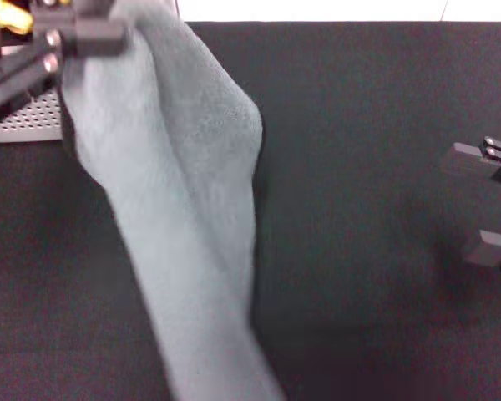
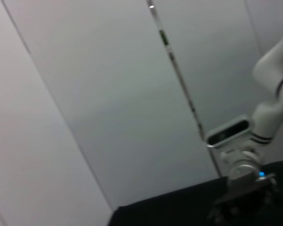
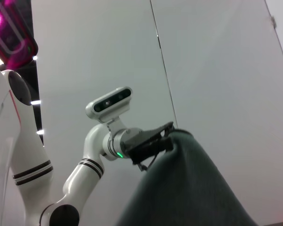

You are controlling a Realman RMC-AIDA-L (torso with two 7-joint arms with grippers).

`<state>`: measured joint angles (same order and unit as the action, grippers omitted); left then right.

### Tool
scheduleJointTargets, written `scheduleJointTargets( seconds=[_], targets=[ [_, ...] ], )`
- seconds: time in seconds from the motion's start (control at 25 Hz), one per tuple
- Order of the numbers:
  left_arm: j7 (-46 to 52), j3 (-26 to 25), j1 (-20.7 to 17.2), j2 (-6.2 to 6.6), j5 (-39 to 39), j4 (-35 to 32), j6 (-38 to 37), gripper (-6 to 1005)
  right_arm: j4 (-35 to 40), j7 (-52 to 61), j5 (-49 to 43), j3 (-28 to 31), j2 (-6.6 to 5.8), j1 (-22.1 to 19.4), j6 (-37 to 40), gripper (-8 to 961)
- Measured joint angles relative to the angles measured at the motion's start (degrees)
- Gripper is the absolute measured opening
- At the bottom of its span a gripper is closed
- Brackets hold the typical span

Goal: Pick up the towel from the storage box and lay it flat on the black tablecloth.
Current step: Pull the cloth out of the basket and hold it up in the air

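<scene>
The towel [image 1: 184, 192], grey face showing, hangs in a long fold from the upper left down to the bottom edge of the head view, above the black tablecloth [image 1: 367, 125]. My left gripper [image 1: 100, 35] is shut on its top edge, raised near the storage box [image 1: 29, 117], of which only a perforated grey corner shows at the far left. The right wrist view shows the same grip from the side: left gripper [image 3: 166, 135] pinching the draped towel [image 3: 188, 188]. My right gripper [image 1: 469, 202] stands open at the right edge, holding nothing, well apart from the towel.
A small yellow patch [image 1: 8, 17] shows at the top left corner behind the left arm; what it is I cannot tell. A white strip [image 1: 334, 10] borders the cloth's far edge. The left wrist view shows pale wall panels and the right arm [image 2: 269, 108] far off.
</scene>
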<state>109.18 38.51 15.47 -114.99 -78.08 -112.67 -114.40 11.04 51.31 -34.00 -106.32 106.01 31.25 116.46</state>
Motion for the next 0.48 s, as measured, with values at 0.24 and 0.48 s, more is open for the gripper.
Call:
scheduleJointTargets(
  seconds=[0.24, 0.48],
  targets=[
    [-0.35, 6.98, -0.01, 2.22, -2.60, 2.07, -1.77, 7, 0.08, 0.40, -0.12, -0.26, 0.12, 1.11, 0.16, 814],
    [-0.16, 20.73, 2.27, 5.69, -11.91, 1.59, -1.90, 7, 0.08, 1.12, -2.93, -0.21, -0.04, 3.18, 0.43, 813]
  ],
)
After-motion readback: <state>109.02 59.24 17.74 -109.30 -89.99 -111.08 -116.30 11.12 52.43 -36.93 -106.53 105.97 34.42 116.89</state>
